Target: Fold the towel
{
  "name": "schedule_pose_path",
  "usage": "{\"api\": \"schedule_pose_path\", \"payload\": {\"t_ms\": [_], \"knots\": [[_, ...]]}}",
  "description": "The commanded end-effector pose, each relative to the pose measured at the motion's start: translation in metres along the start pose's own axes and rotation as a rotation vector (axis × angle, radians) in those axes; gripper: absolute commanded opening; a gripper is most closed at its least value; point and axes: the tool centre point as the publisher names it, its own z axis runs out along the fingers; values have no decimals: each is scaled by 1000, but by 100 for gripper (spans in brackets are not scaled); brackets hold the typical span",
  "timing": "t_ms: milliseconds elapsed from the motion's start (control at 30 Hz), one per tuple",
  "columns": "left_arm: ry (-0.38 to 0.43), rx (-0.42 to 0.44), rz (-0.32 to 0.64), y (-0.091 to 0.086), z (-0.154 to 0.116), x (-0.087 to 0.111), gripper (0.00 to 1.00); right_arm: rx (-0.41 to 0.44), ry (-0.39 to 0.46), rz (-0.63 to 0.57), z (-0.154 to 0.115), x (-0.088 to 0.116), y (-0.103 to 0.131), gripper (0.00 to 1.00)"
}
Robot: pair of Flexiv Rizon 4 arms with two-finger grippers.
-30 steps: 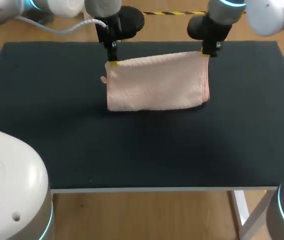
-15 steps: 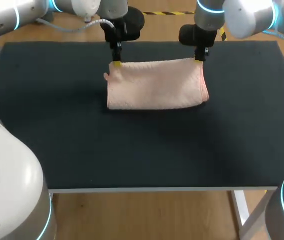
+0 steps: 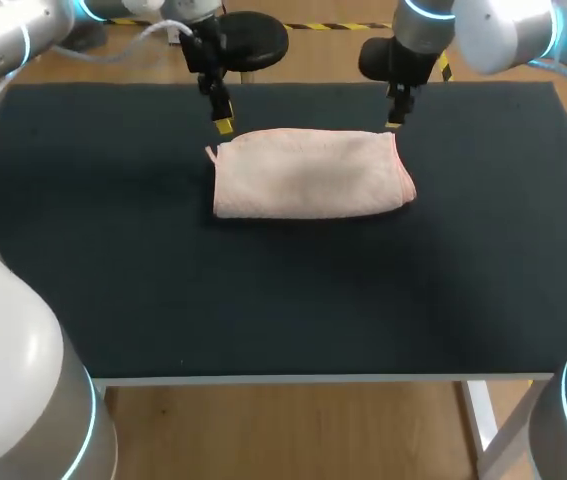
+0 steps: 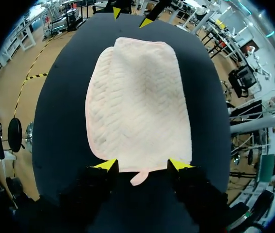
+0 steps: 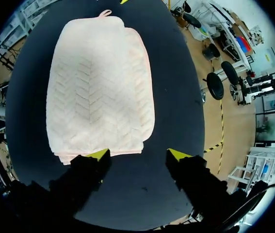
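Observation:
The pink towel lies folded and flat on the black table, a small loop sticking out at its far left corner. My left gripper hangs open just above and behind that corner, holding nothing. My right gripper hangs open above the far right corner. In the left wrist view the towel stretches ahead of the open left gripper, its loop lying between the fingers. In the right wrist view the towel lies ahead of the open right gripper, whose fingers stand apart over bare table.
The black table top spreads wide around the towel, with its front edge near me. A strip of table lies behind the towel under both grippers.
Both grippers have opened and let go of the towel's far edge, which has dropped flat. Both have moved down and back from the corners.

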Motion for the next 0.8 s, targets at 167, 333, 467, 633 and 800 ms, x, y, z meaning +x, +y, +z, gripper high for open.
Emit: {"api": "schedule_pose_path", "payload": {"t_ms": [167,333,467,633,800], "knots": [[-112,441,134,28,-4,47,100,-15,-16,-53,-21,24,-3,100],[-126,556,169,34,-1,61,100,-18,5,-73,-22,33,1,100],[-144,600,166,40,3,66,100,-22,17,-80,-24,36,1,100],[-216,602,163,45,1,72,100,-10,39,-101,-27,39,0,100],[-216,564,138,47,0,72,100,45,75,-230,-36,46,-1,100]]}}
